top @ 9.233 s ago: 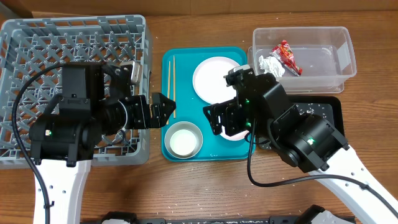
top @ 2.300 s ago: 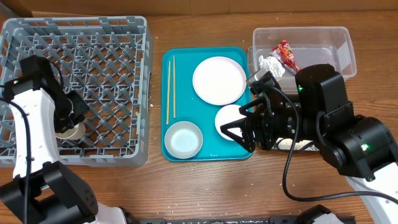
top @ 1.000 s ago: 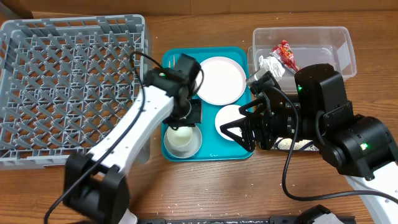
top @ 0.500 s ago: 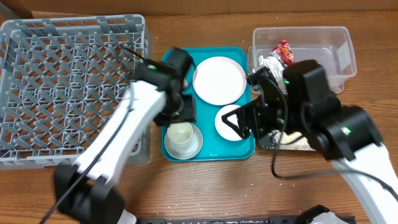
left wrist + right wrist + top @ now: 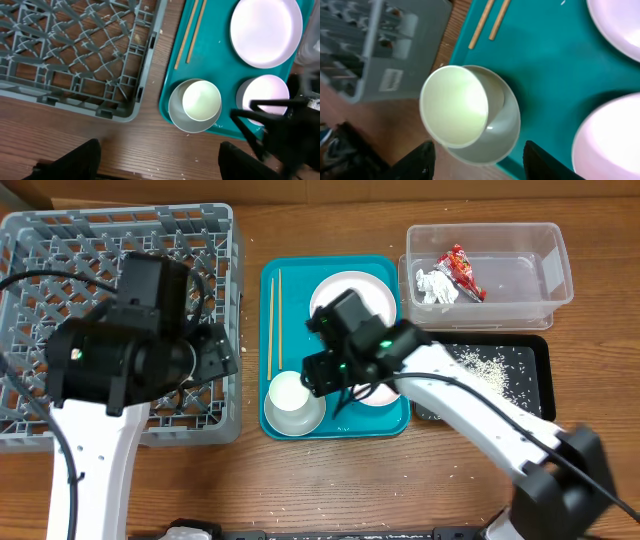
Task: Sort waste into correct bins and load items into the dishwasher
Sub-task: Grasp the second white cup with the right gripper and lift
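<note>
The small white cup [image 5: 454, 105] sits tilted inside the grey-rimmed bowl [image 5: 496, 134] at the near left corner of the teal tray [image 5: 300, 280]. The wooden chopsticks [image 5: 273, 320] lie along the tray's left edge, the large plate [image 5: 372, 292] is at its far right corner, and the smaller plate [image 5: 265, 92] is at its near right. The right gripper [image 5: 479, 147] hangs over the cup with fingers half open and closing, gripping nothing. The left gripper [image 5: 160, 150] is open wider and empty above the near right corner of the grey dish rack [image 5: 60, 260]. Toward the table's far right corner, the clear tub [image 5: 545, 275] holds the red wrapper [image 5: 462, 270], its print too small to read, and the tissue [image 5: 432, 285]. Rice grains [image 5: 485, 365] lie in the black tray [image 5: 535, 360].
</note>
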{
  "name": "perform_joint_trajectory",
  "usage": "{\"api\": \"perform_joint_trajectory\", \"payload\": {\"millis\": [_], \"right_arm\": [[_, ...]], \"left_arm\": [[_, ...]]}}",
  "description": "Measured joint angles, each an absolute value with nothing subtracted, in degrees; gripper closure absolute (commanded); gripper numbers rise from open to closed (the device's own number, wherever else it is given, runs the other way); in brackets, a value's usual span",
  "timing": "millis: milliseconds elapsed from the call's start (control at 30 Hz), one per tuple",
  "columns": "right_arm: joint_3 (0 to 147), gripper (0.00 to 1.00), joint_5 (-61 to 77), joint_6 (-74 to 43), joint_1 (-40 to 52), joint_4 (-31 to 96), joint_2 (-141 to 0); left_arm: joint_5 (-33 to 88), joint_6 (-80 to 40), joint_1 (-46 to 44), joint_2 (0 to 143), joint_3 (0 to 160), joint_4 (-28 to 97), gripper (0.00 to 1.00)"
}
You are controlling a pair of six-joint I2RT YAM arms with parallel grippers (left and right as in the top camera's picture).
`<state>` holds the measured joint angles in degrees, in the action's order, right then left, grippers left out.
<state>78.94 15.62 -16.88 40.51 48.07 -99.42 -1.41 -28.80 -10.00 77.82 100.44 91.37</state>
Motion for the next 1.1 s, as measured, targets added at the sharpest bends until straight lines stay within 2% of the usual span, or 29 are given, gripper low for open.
{"api": "perform_joint_trajectory", "payload": {"millis": [67,100,233,333,467,533,600,767,933,1100], "right_arm": [[78.9,0.46,14.6,-18.2,41.1,47.2,-101.9],[78.9,0.53,14.5,-18.4,41.2,47.1,-102.4],[78.9,0.60,13.1,-20.2,41.6,45.5,-106.4],[78.6,0.69,12.8,-20.7,42.1,45.0,-107.1],[78.6,0.70,12.6,-21.2,42.8,44.6,-107.2],[78.6,0.81,12.6,-21.2,42.9,44.4,-107.2],[78.4,0.96,12.6,-21.4,42.9,43.8,-107.2],[77.8,0.96,12.5,-21.3,42.8,46.4,-107.1],[78.0,0.96,12.8,-20.4,41.2,50.5,-103.5],[79.7,0.96,16.0,-16.9,36.6,50.8,-89.8]], "left_arm": [[-0.7,-28.8,-10.0,76.6,100.4,91.3,0.22],[-0.3,-28.8,-10.0,75.8,100.4,91.3,0.21],[0.8,-28.8,-10.0,71.9,100.4,91.3,0.16],[1.3,-28.8,-10.0,69.3,100.4,91.3,0.16],[2.4,-28.8,-10.0,67.5,100.4,90.9,0.17],[3.8,-28.8,-10.0,67.3,100.4,90.0,0.15],[5.2,-28.8,-10.0,67.3,100.4,88.8,0.09],[6.5,-28.2,-10.0,67.3,100.4,85.4,0.00],[7.3,-26.7,-10.0,67.6,100.4,81.9,0.00],[14.5,-23.9,-10.0,69.4,100.4,77.1,0.00]]}}
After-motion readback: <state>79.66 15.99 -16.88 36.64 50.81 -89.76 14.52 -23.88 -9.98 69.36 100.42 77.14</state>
